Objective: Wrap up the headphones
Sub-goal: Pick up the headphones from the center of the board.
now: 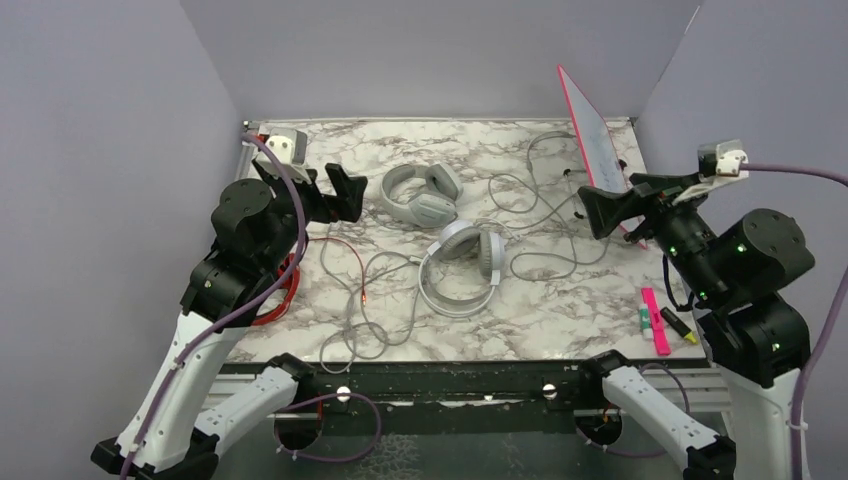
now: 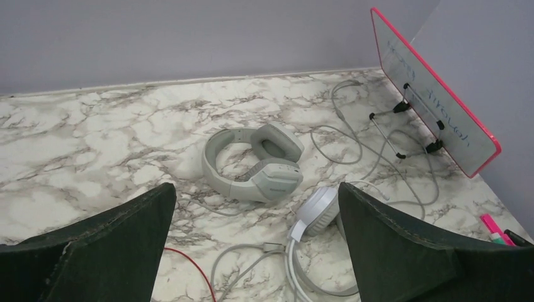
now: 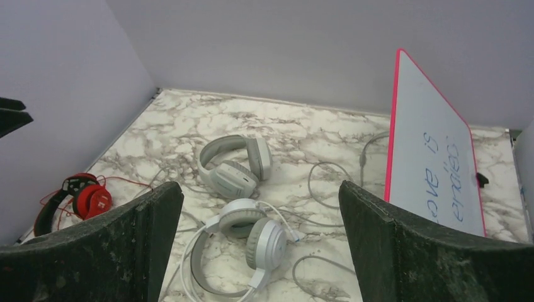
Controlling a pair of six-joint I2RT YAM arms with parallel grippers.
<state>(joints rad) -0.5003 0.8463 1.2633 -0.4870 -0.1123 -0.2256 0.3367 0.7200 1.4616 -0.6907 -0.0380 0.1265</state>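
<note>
Three headphones lie on the marble table (image 1: 560, 310). The light grey pair (image 1: 420, 195) (image 2: 255, 163) (image 3: 233, 165) is at the back centre. A white-silver pair (image 1: 462, 265) (image 2: 318, 214) (image 3: 245, 242) lies just in front of it. Thin grey cables (image 1: 540, 215) trail loosely to the right and front. The red-and-black pair (image 3: 79, 198) sits at the left edge, mostly hidden under my left arm in the top view, and its red cable (image 1: 345, 260) runs across the table. My left gripper (image 1: 328, 195) (image 2: 256, 187) hovers open, left of the grey pair. My right gripper (image 1: 620, 205) (image 3: 259, 185) hovers open at the right. Neither holds anything.
A pink-framed whiteboard (image 1: 598, 145) (image 2: 434, 88) (image 3: 434, 163) leans on a wire stand at the back right. Pink, green-and-white and black markers (image 1: 660, 320) lie near the right front edge. Grey walls close in the table on the left, back and right.
</note>
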